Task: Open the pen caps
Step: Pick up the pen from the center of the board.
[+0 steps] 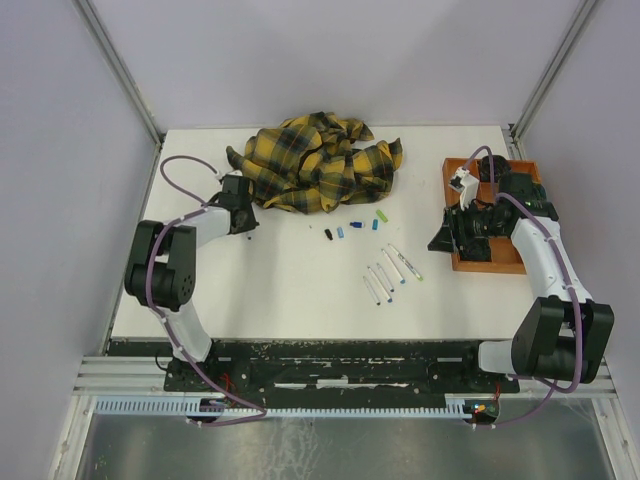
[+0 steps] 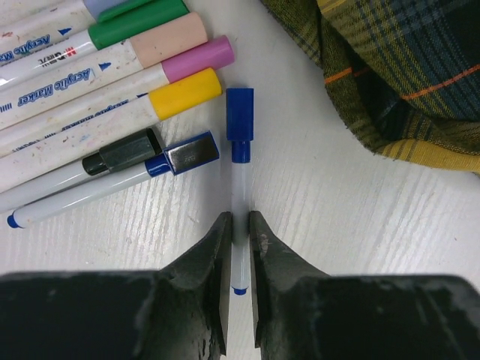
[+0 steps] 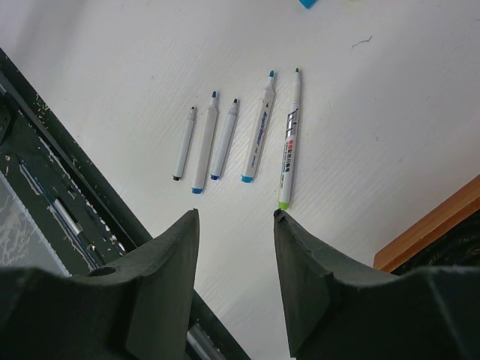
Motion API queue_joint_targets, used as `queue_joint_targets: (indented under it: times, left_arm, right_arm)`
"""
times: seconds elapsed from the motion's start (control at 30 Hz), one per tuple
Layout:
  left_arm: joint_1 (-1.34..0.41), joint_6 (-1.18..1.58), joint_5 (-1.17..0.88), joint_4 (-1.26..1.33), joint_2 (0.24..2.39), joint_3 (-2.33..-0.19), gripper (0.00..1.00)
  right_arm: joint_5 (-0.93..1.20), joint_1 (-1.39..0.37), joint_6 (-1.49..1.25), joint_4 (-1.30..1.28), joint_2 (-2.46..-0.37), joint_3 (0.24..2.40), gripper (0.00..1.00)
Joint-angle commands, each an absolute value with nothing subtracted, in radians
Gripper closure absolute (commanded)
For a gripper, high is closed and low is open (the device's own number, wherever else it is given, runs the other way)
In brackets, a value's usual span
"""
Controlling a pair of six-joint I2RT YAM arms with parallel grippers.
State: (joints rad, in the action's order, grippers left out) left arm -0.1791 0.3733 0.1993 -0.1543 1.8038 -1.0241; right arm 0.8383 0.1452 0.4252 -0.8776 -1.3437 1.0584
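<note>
The tray [image 1: 488, 266] sits at the right edge of the table [image 1: 280, 290]. The right arm's wrist covers most of it, so its contents cannot be told. The right gripper [image 3: 236, 217] hangs past the tray's left rim above bare table. Its jaws are spread and hold nothing. Below it lie five open pens [image 3: 225, 139] side by side, tips bare, their ends blue, black and green. Just beyond them, nearer the cloth [image 1: 315, 160], a short line of loose caps [image 1: 357, 226] rests on the table: black, blue, light blue and green, each apart from its neighbour. At the far left of the table, beside the cloth's edge, the left gripper [image 2: 240, 217] is clenched on the blue pen [image 2: 239, 187]. One finger presses each side of the thin white barrel near its tail end. The pen lies flat, pointing away from the wrist, and its cap [image 2: 240, 112] is on: dark blue, stubby and wider than the barrel. Just left of it lie the capped pens [image 2: 75, 75], close together, their caps fanned toward the blue pen's cap. The caps are green, peach, pink, yellow, black and dark blue, and some barrels read "Acrylic Marker".
</note>
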Motion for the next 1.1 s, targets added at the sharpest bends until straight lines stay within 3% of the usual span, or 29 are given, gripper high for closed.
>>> queue_joint_targets:
  times: [0.0,0.2,0.57,0.93,1.07]
  left_arm:
    - [-0.181,0.328,0.202,-0.282,1.874,-1.01,0.83]
    - [-0.19,0.335,0.196,-0.267,1.833,-0.982,0.97]
    - [-0.269,0.399,0.147,-0.153,1.583,-0.839,0.97]
    - [-0.391,0.648,-0.12,0.393,1.189,-0.476,0.97]
    - [-0.486,0.731,-0.125,0.608,1.123,-0.403,0.97]
  right_arm:
    - [0.879,0.148,0.442,-0.87,-1.336,1.098,0.48]
    - [0.904,0.147,0.442,-0.871,-1.319,1.094,0.48]
    - [1.057,0.149,0.431,-0.868,-1.25,1.078,0.48]
    - [1.214,0.142,0.102,-0.518,-1.094,0.947,0.48]
    - [1.226,0.115,-0.018,-0.387,-1.057,0.904,0.48]
